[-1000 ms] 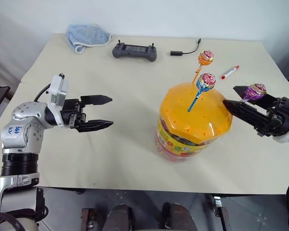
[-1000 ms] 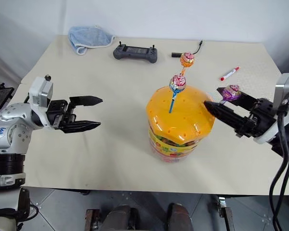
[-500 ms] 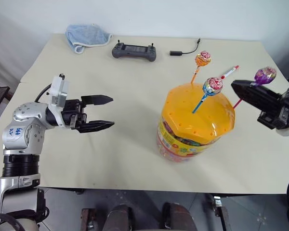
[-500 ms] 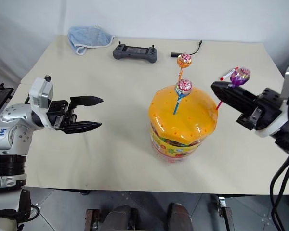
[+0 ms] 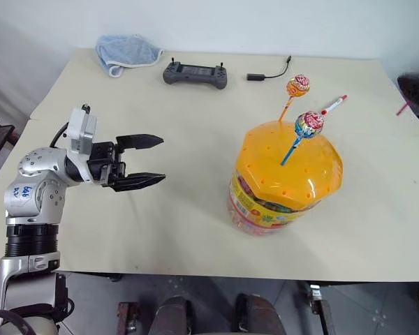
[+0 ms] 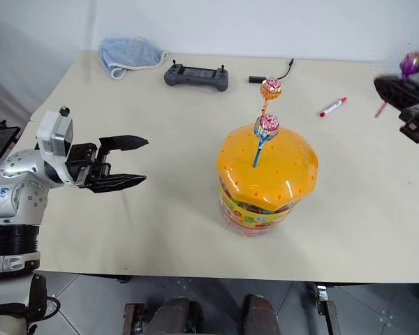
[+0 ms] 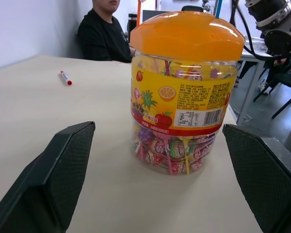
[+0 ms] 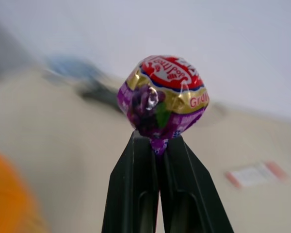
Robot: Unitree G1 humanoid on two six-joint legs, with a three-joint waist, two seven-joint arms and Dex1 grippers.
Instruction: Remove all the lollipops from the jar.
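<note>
I see my right gripper (image 8: pixel 157 145) pinched tight on the purple lollipop (image 8: pixel 161 97) far off to the right, my left gripper (image 5: pixel 150 162) wide open left of the jar (image 5: pixel 285 178) on the table (image 5: pixel 160 223), and two lollipops (image 5: pixel 308 124) stuck in its orange lid (image 5: pixel 293 167).

"Gr" on the purple lollipop (image 8: pixel 162 99) wrapper, handwritten "646" on the left arm (image 5: pixel 22 190)
</note>
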